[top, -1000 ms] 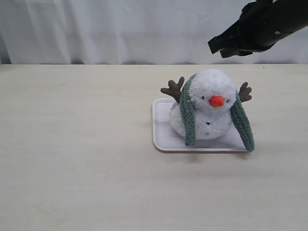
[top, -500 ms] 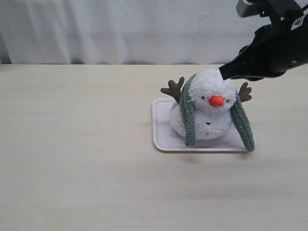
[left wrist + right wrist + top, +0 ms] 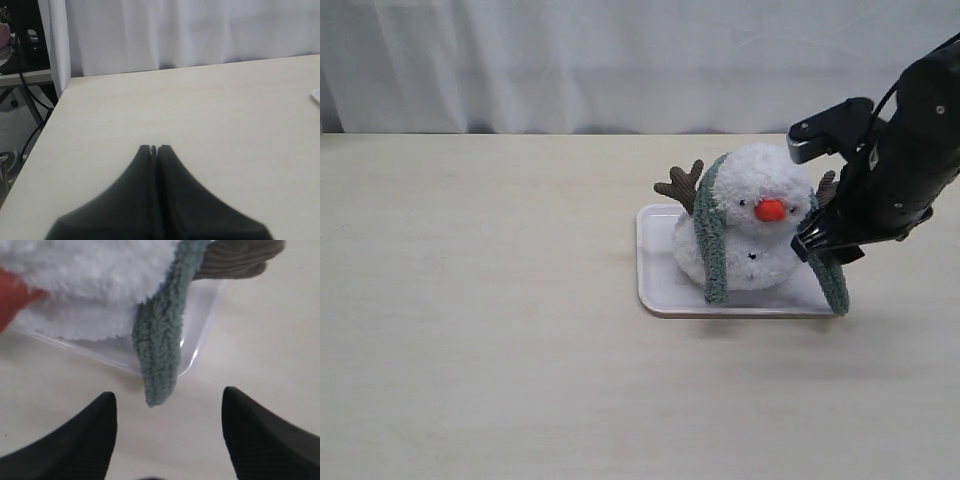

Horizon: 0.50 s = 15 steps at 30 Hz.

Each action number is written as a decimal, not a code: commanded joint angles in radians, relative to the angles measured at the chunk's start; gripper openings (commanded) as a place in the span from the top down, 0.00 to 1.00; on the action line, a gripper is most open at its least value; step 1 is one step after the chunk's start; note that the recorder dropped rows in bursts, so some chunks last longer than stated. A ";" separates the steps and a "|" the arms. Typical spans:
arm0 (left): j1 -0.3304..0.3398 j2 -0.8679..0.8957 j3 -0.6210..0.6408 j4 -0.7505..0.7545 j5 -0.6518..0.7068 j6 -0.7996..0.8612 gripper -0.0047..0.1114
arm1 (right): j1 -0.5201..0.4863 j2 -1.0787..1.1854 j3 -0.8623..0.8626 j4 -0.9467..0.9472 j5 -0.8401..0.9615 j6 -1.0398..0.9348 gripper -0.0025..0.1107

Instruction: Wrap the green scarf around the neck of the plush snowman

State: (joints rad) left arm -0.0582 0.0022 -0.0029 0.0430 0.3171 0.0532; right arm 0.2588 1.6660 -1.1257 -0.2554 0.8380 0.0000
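The plush snowman (image 3: pixel 756 215) sits on a white tray (image 3: pixel 656 280), orange nose facing front. The green scarf (image 3: pixel 710 240) is draped behind its head, one end hanging down each side of the body. My right gripper (image 3: pixel 826 250) is low beside the snowman, over the scarf's right end (image 3: pixel 835 285). In the right wrist view that gripper (image 3: pixel 167 395) is open, and the scarf end (image 3: pixel 159 360) hangs over the tray corner just ahead of the gap, touching neither finger. My left gripper (image 3: pixel 154 148) is shut on nothing above bare table, outside the exterior view.
The table's left edge (image 3: pixel 47 125) and a white curtain (image 3: pixel 570 60) behind the table bound the area. A brown twig arm (image 3: pixel 680 185) sticks out on the snowman's left; the other (image 3: pixel 240 257) lies past the scarf end.
My right arm has come down from high at the back right to the snowman's right side, now low over the scarf's right end. Snowman and scarf have not moved.
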 commanded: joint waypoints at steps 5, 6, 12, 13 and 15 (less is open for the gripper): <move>-0.007 -0.002 0.003 -0.001 -0.008 -0.003 0.96 | -0.001 0.128 0.005 0.012 -0.110 -0.026 0.46; -0.007 -0.002 0.003 -0.001 -0.008 -0.003 0.96 | -0.001 0.137 0.005 0.012 -0.125 -0.023 0.46; -0.007 -0.002 0.003 -0.001 -0.008 -0.003 0.96 | -0.001 0.188 0.005 0.012 -0.158 0.035 0.53; -0.007 -0.002 0.003 -0.001 -0.008 -0.003 0.96 | -0.001 0.188 0.005 0.012 -0.154 0.047 0.58; -0.007 -0.002 0.003 -0.001 -0.008 -0.003 0.96 | -0.001 0.190 -0.013 0.035 -0.123 0.047 0.71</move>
State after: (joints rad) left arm -0.0582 0.0022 -0.0029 0.0430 0.3171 0.0532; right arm 0.2588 1.8508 -1.1231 -0.2405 0.6910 0.0300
